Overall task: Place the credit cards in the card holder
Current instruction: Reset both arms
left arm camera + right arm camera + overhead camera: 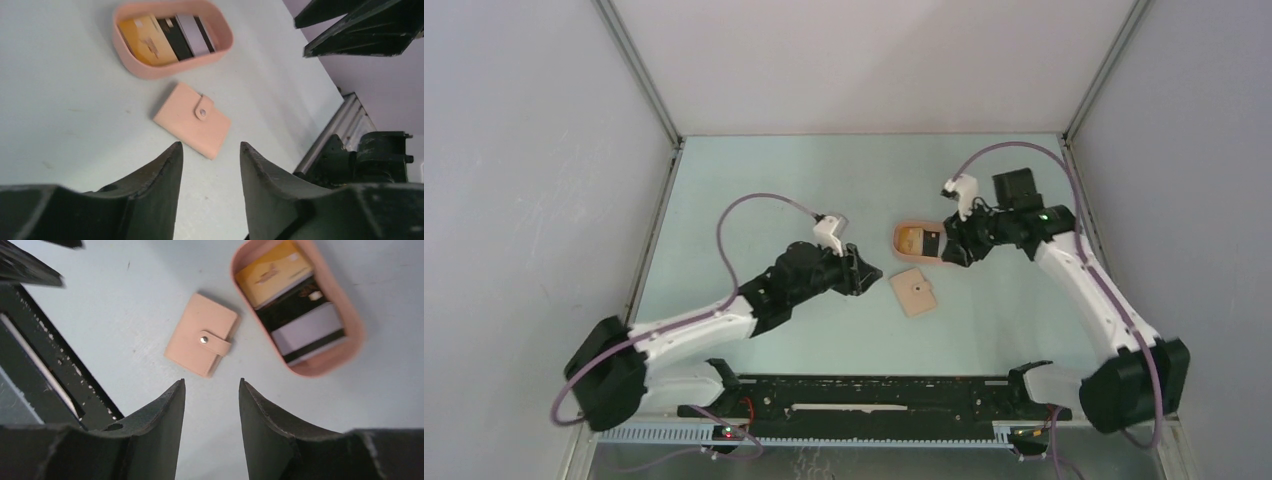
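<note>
Both sets of fingers stand parted with nothing between them. At the left, the left fingers (156,187) are released, and a bare strip of the table (60,100) shows through their gap. Just ahead of their tips lies the card holder (192,120), flat and closed, its strap fastened by a small snap (202,113); it touches neither set of fingers. Seen from above, it sits between the two arms, just right of the left fingers and nearer the arm bases than the right fingers.

Beyond the card holder, farther from the left fingers, is a peach-pink oval tray (150,70), close beside the holder but apart from it. The credit cards (177,42) lie inside the tray, overlapping in a row: a yellow one, a black one and a pale grey one with a dark stripe.

At the right, the right fingers (160,425) are likewise released and empty. The card holder lies ahead of their tips, and the tray is ahead and off to one side. From above, these fingers hover at the tray's right end; whether they touch its rim I cannot tell.
</note>
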Controlling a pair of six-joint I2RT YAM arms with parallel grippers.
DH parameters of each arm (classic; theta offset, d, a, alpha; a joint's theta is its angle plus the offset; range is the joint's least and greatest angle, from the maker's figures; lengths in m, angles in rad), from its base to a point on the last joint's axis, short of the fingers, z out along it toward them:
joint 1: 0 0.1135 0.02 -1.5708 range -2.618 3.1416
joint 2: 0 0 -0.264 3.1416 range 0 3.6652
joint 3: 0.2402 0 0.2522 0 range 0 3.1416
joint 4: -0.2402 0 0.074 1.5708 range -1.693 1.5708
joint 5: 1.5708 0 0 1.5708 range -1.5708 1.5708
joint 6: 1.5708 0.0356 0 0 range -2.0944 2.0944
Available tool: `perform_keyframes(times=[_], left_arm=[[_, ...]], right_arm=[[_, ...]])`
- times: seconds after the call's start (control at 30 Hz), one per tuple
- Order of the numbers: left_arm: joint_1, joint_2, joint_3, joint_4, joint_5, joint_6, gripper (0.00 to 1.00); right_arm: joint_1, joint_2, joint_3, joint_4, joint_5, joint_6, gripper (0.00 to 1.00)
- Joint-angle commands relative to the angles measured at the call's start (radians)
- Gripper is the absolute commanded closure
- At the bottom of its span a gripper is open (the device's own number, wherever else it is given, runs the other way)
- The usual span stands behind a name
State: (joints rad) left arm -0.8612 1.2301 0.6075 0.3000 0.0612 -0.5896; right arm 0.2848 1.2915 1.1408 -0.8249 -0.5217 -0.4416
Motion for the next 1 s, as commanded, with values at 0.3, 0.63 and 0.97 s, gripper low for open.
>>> perform_keyframes(times=[0.3,0.63,0.97], left_arm=[[0.048,-0.528,0.042,-0.378,-0.216,0.225,0.1],[0.209,-0.711,0.154,-0.551,-0.138,0.206,0.0],[0.451,-0.637,0.277,-0.655,0.184,0.177,0.0]], right_arm=[[-0.317,-0.374,0.009,0.082,-0.146,0.017,0.28],[-0.417,-0.377,0.192,0.055,-0.366,0.216,0.01],[-0.44,-0.368,0.247,0.078,-0.398,0.355,0.02]])
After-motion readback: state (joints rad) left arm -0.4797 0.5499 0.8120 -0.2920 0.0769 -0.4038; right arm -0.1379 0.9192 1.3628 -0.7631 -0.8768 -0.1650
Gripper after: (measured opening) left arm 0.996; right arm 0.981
